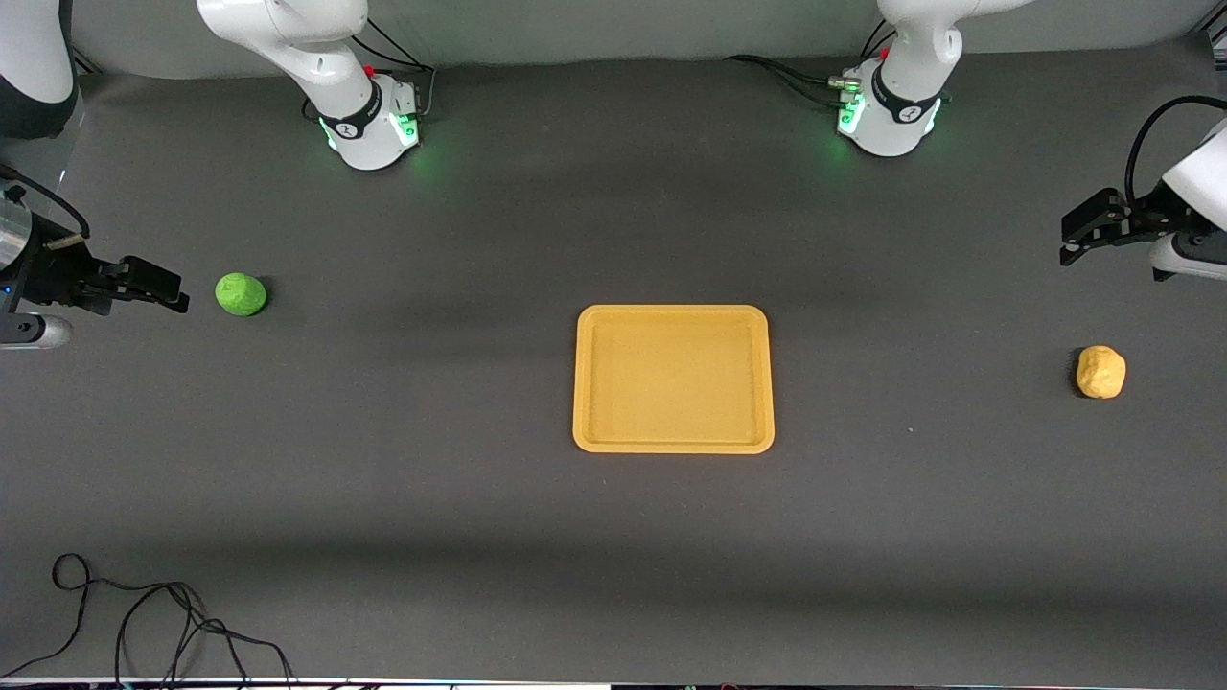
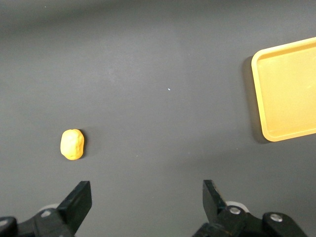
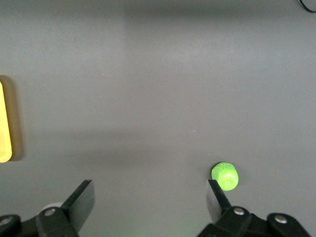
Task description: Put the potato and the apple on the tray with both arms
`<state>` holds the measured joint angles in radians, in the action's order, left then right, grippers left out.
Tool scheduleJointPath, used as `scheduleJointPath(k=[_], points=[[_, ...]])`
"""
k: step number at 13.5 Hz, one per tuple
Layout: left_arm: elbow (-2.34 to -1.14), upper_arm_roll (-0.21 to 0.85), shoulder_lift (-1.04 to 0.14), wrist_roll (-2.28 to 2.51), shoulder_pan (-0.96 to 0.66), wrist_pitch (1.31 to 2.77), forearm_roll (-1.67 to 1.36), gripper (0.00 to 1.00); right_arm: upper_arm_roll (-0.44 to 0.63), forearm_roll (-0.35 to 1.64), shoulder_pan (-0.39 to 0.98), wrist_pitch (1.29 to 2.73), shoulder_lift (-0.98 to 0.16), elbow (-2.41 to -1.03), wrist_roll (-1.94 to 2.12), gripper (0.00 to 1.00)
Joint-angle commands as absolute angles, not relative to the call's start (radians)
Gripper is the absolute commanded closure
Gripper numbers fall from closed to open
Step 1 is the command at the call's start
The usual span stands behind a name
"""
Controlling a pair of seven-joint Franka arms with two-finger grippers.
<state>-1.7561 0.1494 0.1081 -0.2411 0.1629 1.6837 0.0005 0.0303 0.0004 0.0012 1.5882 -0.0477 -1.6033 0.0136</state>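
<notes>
The orange-yellow tray [image 1: 579, 383] lies flat mid-table with nothing on it. The green apple [image 1: 240, 293] sits on the table toward the right arm's end. My right gripper [image 1: 180, 292] hangs open and empty in the air just beside it. In the right wrist view the apple [image 3: 225, 176] is close by one fingertip of the gripper [image 3: 150, 192], outside the gap. The yellow-tan potato [image 1: 1100, 372] sits toward the left arm's end. My left gripper [image 1: 1069, 240] is open and empty above the table near it. In the left wrist view the potato [image 2: 72, 144] lies off to one side of the gripper [image 2: 147, 195].
The tray's edge shows in the left wrist view [image 2: 257, 98] and in the right wrist view [image 3: 4, 123]. A loose black cable [image 1: 144, 613] lies at the table's front corner at the right arm's end. The arm bases [image 1: 369, 125] [image 1: 887, 115] stand along the back.
</notes>
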Motion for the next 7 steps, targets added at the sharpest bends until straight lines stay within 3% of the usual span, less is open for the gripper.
scheduleJointPath(k=[1,7], points=[[-1.759,0.147,0.123,-0.256,0.163,1.689,0.034,0.0,0.025,0.015,-0.006,1.574,-0.054,-1.588,0.011,0.0],[-1.763,0.147,0.121,-0.258,0.163,1.677,0.035,0.0,0.025,0.014,-0.006,1.583,-0.055,-1.588,0.018,0.0]])
